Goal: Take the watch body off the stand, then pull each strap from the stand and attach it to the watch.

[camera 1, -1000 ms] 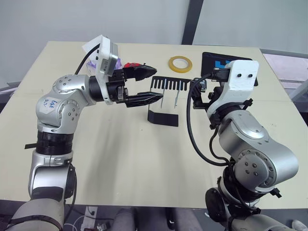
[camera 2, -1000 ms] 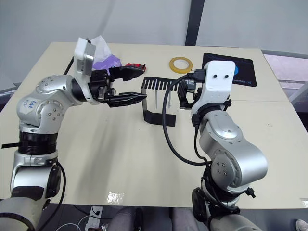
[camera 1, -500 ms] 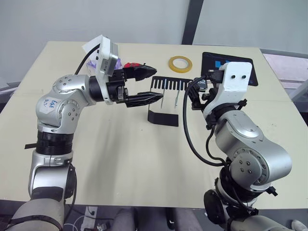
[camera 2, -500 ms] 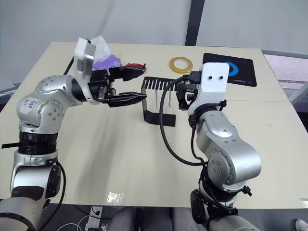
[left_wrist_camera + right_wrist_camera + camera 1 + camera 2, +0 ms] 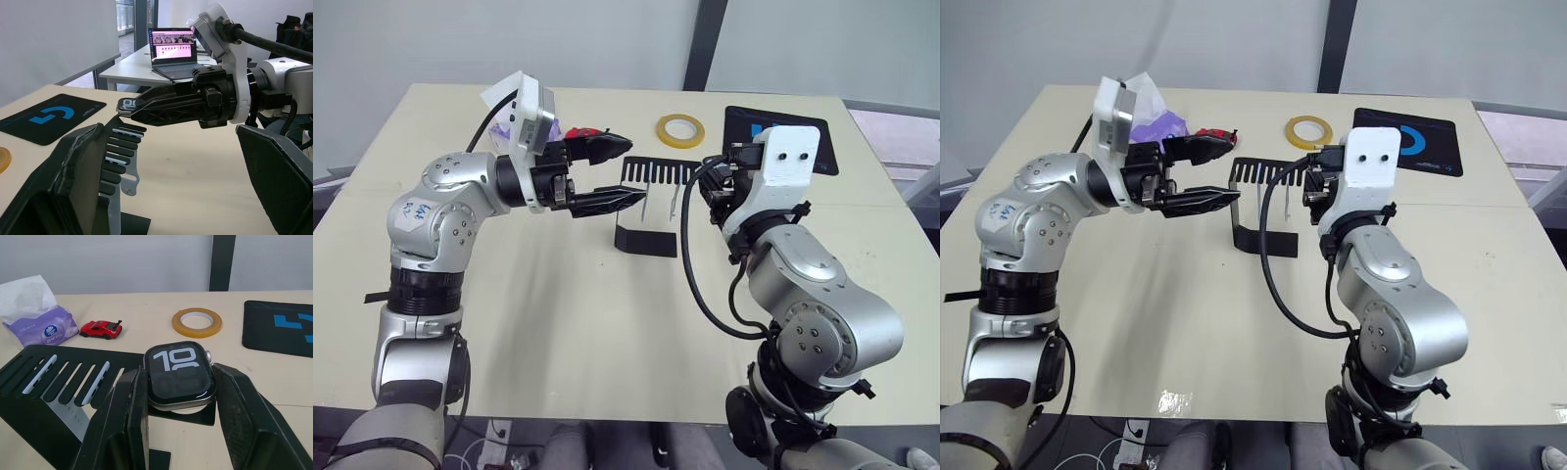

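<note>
The black stand (image 5: 646,239) sits mid-table, its slotted top plate (image 5: 58,363) carrying two pale straps (image 5: 95,376) that hang down through the slots (image 5: 648,206). The watch body (image 5: 179,372), dark with white digits, is at the plate's right end. My right gripper (image 5: 180,378) is shut on its two sides. I cannot tell if the watch is clear of the plate. My left gripper (image 5: 636,170) hovers open at the stand's left end, nothing between its fingers (image 5: 80,161). The left wrist view shows the right gripper (image 5: 146,105) reaching over the plate.
A yellow tape ring (image 5: 679,128), a red toy car (image 5: 100,328) and a purple tissue pack (image 5: 41,328) lie behind the stand. At the back right is a black mat with a blue logo (image 5: 1425,139). Bare tabletop spreads in front of the stand.
My right arm has shifted left, bringing its gripper in over the right end of the stand's top plate. The left arm has held still.
</note>
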Robot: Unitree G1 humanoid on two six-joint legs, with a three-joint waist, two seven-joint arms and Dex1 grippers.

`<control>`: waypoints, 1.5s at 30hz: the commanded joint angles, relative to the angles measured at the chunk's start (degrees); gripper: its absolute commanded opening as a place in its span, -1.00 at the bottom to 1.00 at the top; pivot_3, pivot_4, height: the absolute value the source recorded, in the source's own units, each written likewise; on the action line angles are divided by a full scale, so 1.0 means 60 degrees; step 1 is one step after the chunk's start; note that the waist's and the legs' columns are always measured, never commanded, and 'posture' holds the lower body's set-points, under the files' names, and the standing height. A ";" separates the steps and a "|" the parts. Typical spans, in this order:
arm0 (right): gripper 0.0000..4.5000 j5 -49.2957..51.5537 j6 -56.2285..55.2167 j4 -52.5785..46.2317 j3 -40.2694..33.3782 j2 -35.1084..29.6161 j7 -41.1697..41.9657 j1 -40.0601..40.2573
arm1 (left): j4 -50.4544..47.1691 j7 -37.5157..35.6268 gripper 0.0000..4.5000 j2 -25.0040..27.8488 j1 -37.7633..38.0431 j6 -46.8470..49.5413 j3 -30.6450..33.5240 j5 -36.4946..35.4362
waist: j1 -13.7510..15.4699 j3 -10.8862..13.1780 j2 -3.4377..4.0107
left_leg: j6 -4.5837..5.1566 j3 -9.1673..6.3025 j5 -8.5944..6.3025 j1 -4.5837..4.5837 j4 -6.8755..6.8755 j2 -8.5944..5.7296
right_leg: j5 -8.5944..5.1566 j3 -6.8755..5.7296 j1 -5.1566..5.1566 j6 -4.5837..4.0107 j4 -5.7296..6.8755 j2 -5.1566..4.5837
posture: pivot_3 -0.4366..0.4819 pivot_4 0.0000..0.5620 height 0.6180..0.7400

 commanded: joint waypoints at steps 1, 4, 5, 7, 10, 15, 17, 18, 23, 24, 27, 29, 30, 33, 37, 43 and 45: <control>-0.32 -0.0077 -0.0054 -0.0368 0.0101 0.0027 0.0041 -0.0092 | -0.0325 0.0013 1.00 -0.0031 -0.0280 -0.0096 0.0268 -0.0174 | -0.0001 0.0000 0.0000 | -0.0001 -0.0001 0.0000 0.0000 0.0000 0.0001 | 0.0000 -0.0001 -0.0001 0.0000 0.0000 0.0000 | -0.05 -0.47 0.97; -0.32 -0.0109 -0.0011 -0.0465 0.0204 -0.0046 0.0060 -0.0107 | -0.0238 -0.0023 1.00 -0.0095 -0.0338 -0.0142 0.0237 -0.0149 | -0.0001 0.0000 0.0000 | 0.0001 -0.0002 -0.0001 0.0000 -0.0001 0.0000 | 0.0000 -0.0001 0.0000 0.0000 -0.0001 0.0000 | -0.05 -0.47 0.97; -0.32 -0.0119 -0.0014 -0.0479 0.0227 -0.0056 0.0063 -0.0110 | -0.0221 -0.0036 1.00 -0.0107 -0.0345 -0.0152 0.0234 -0.0142 | -0.0001 0.0000 0.0000 | 0.0001 -0.0001 -0.0001 0.0000 -0.0001 0.0000 | 0.0000 -0.0001 0.0000 0.0000 -0.0002 0.0000 | -0.05 -0.47 0.97; -0.32 -0.0119 0.0007 -0.0593 0.0220 -0.0065 0.0105 -0.0166 | -0.0137 -0.0092 1.00 -0.0171 -0.0398 -0.0201 0.0198 -0.0120 | 0.0001 0.0000 0.0000 | 0.0001 -0.0001 -0.0001 0.0000 -0.0001 0.0000 | 0.0000 -0.0001 0.0000 0.0000 -0.0003 0.0000 | -0.05 -0.47 0.97; -0.32 -0.0098 0.0110 -0.0859 0.0214 -0.0156 0.0195 -0.0195 | 0.0009 -0.0167 1.00 -0.0291 -0.0505 -0.0257 0.0152 -0.0099 | 0.0010 0.0000 0.0000 | 0.0000 -0.0003 0.0000 -0.0003 -0.0001 0.0000 | 0.0000 -0.0003 -0.0001 0.0000 -0.0002 0.0000 | -0.05 -0.47 0.97; -0.32 -0.0078 0.0370 -0.1305 0.0207 -0.0226 0.0347 -0.0159 | 0.0287 -0.0318 1.00 -0.0537 -0.0655 -0.0410 0.0057 -0.0008 | -0.0002 0.0000 0.0001 | -0.0002 -0.0004 0.0000 -0.0007 -0.0002 0.0000 | 0.0000 -0.0006 -0.0003 0.0000 -0.0003 0.0001 | -0.05 -0.47 0.97; -0.32 -0.0084 0.0460 -0.1448 0.0176 -0.0229 0.0390 -0.0167 | 0.0440 -0.0393 1.00 -0.0626 -0.0730 -0.0508 0.0009 0.0034 | -0.0001 0.0000 0.0001 | -0.0001 -0.0006 0.0000 -0.0008 -0.0002 0.0001 | 0.0000 -0.0007 -0.0004 0.0000 -0.0003 0.0003 | -0.05 -0.47 0.97; -0.32 -0.0079 0.0505 -0.1524 0.0143 -0.0243 0.0429 -0.0167 | 0.0530 -0.0420 1.00 -0.0681 -0.0781 -0.0560 -0.0020 0.0066 | 0.0006 0.0001 0.0001 | 0.0000 -0.0006 0.0000 -0.0009 -0.0002 0.0001 | 0.0000 -0.0008 -0.0004 0.0000 -0.0004 0.0002 | -0.05 -0.47 0.97; -0.32 0.0005 0.0827 -0.2068 -0.0116 -0.0544 0.0738 -0.0098 | 0.0772 -0.0631 1.00 -0.0842 -0.0911 -0.0746 -0.0087 0.0157 | 0.0010 0.0001 0.0001 | 0.0001 -0.0008 -0.0001 -0.0012 -0.0001 -0.0001 | 0.0000 -0.0010 -0.0005 0.0000 -0.0006 0.0001 | -0.05 -0.47 0.97; -0.32 0.0095 0.0826 -0.2144 -0.0239 -0.0708 0.0821 -0.0070 | 0.0787 -0.0701 1.00 -0.0843 -0.0909 -0.0771 -0.0089 0.0149 | 0.0012 0.0001 0.0001 | 0.0000 -0.0009 -0.0001 -0.0014 -0.0001 -0.0001 | 0.0000 -0.0011 -0.0005 0.0000 -0.0006 0.0001 | -0.05 -0.47 0.97; -0.32 0.0801 0.0691 -0.2182 -0.1104 -0.1509 0.1184 0.0011 | 0.0700 -0.0907 1.00 -0.0844 -0.0878 -0.0760 -0.0095 0.0053 | 0.0021 0.0001 0.0001 | 0.0001 -0.0015 -0.0001 -0.0026 -0.0001 -0.0002 | 0.0001 -0.0018 -0.0006 0.0001 -0.0015 -0.0002 | -0.05 -0.47 0.97; -0.32 0.1576 0.0636 -0.2182 -0.1810 -0.1973 0.1258 0.0136 | 0.0585 -0.1027 1.00 -0.0824 -0.0837 -0.0691 -0.0079 -0.0040 | 0.0027 0.0001 0.0001 | 0.0003 -0.0021 -0.0002 -0.0038 0.0000 -0.0003 | 0.0002 -0.0022 -0.0010 0.0003 -0.0020 -0.0003 | -0.05 -0.47 0.97; -0.32 0.2239 0.0573 -0.2182 -0.2390 -0.2340 0.1296 0.0314 | 0.0476 -0.1120 1.00 -0.0798 -0.0794 -0.0621 -0.0072 -0.0120 | 0.0035 0.0001 0.0001 | 0.0005 -0.0029 -0.0003 -0.0041 0.0000 -0.0003 | 0.0002 -0.0026 -0.0013 0.0003 -0.0020 -0.0003 | -0.05 -0.47 0.97; -0.32 0.4466 0.0151 -0.2182 -0.3693 -0.3328 0.0841 0.1166 | 0.0220 -0.1366 1.00 -0.0706 -0.0623 -0.0480 -0.0063 -0.0278 | 0.0051 0.0001 0.0001 | 0.0006 -0.0045 -0.0004 -0.0075 -0.0001 0.0000 | 0.0002 -0.0037 -0.0037 0.0004 -0.0023 -0.0003 | -0.05 -0.47 0.97; -0.32 0.7254 -0.1308 -0.2182 -0.4945 -0.4517 -0.0322 0.3874 | -0.0428 -0.1789 1.00 -0.0556 -0.0153 -0.0221 -0.0228 -0.0496 | 0.0121 0.0001 0.0001 | -0.0015 -0.0043 0.0009 -0.0094 -0.0007 0.0000 | 0.0002 -0.0034 -0.0057 0.0004 -0.0024 -0.0004 | -0.05 -0.47 0.97; -0.32 0.8295 -0.4162 -0.2182 -0.4076 -0.5365 -0.1610 0.7824 | -0.1007 -0.2130 1.00 -0.0429 0.0437 -0.0164 -0.0482 -0.0538 | 0.0190 0.0004 0.0003 | 0.0005 -0.0016 0.0010 -0.0083 0.0009 -0.0007 | 0.0007 0.0003 -0.0047 0.0015 -0.0050 0.0006 | -0.05 -0.47 0.97; -0.32 0.7705 -0.4937 -0.2182 -0.3512 -0.5225 -0.1496 0.8918 | -0.1175 -0.2200 1.00 -0.0417 0.0696 -0.0284 -0.0624 -0.0409 | 0.0215 0.0003 0.0003 | 0.0033 -0.0006 0.0011 -0.0075 0.0016 -0.0008 | 0.0009 0.0014 -0.0037 0.0017 -0.0076 0.0010 | -0.05 -0.47 0.97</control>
